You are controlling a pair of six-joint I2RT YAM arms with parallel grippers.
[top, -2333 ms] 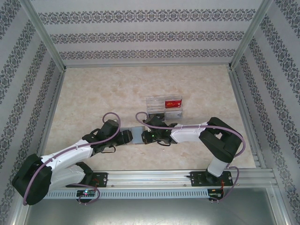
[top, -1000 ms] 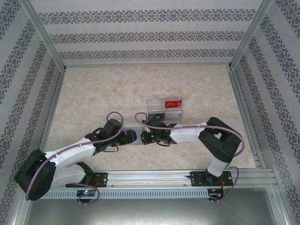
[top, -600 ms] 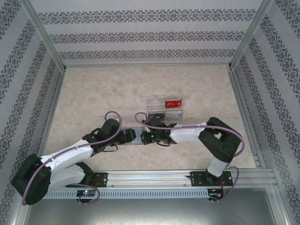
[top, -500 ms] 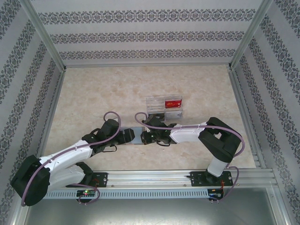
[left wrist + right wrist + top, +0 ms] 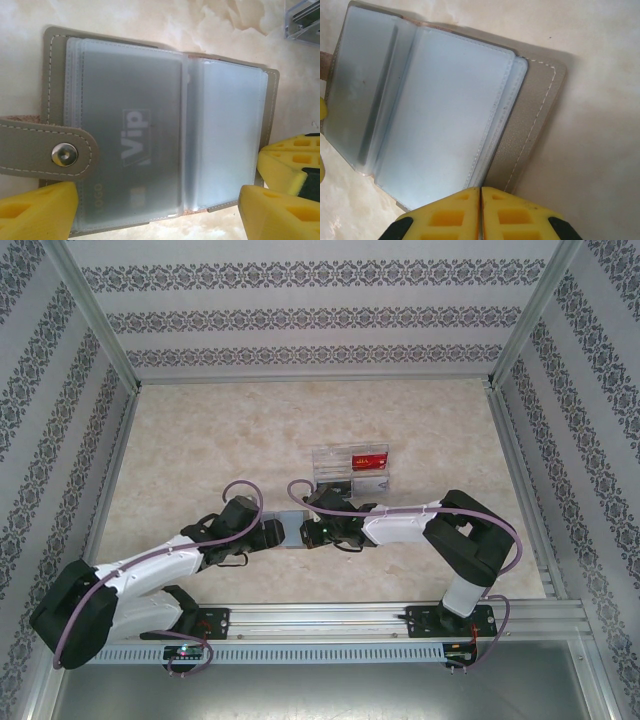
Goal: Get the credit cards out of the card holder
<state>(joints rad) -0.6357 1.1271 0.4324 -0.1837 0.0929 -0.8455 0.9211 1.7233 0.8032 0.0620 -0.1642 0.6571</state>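
- Card holder [image 5: 290, 527]: lies open and flat on the surface [image 5: 200, 450], between the two grippers. From above, most of it is hidden by them.
- Left wrist view of card holder [image 5: 220, 135]: its lower corners are covered by the fingertips. The tab [image 5: 45, 150] with its metal snap lies across the left panel.
- Sleeves [image 5: 225, 125]: frosted plastic. The right-hand ones appear blank.
- Vip card [image 5: 132, 132]: inside the left sleeve. Only "Vip" and part of a smaller word can be read; its colour is blurred by the plastic.
- Clear tray [image 5: 330, 465]: just behind the holder, to the right. It holds a red card [image 5: 368, 460], with a pale card [image 5: 372, 483] just nearer; which compartment each is in cannot be told.
- Left gripper [image 5: 157, 220]: spread wide, yellow fingertips [image 5: 40, 210] at either lower corner of the holder, gripping nothing.
- Right gripper [image 5: 480, 212]: fingers nearly closed with a small gap, tips at the grey panel's edge [image 5: 535, 115]. Whether they touch it cannot be told.
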